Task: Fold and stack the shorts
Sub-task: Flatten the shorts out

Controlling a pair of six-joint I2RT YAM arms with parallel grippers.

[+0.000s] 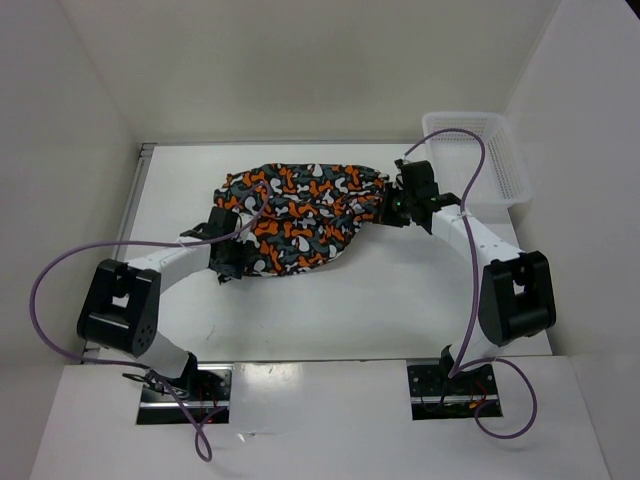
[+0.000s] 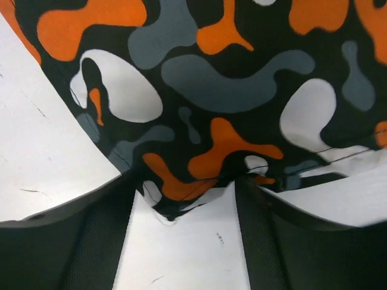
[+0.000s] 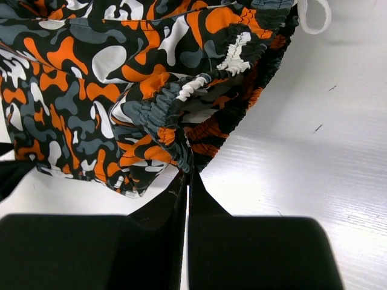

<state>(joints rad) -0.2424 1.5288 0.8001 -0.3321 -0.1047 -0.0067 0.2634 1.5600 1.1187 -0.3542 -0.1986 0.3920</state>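
The shorts (image 1: 300,210) lie bunched in the middle of the white table, printed with orange, black, grey and white blobs. My right gripper (image 1: 395,205) is at their right end and is shut on the elastic waistband; the right wrist view shows the fingertips (image 3: 188,172) pinching gathered cloth (image 3: 91,78). My left gripper (image 1: 235,262) is at the lower left edge of the shorts. In the left wrist view it (image 2: 187,187) is open, with a corner of the cloth (image 2: 230,78) lying between its spread fingers.
A white plastic mesh basket (image 1: 490,150) stands at the back right corner of the table. A white drawstring loop (image 3: 314,18) shows at the waistband. White walls enclose the table on the left, back and right.
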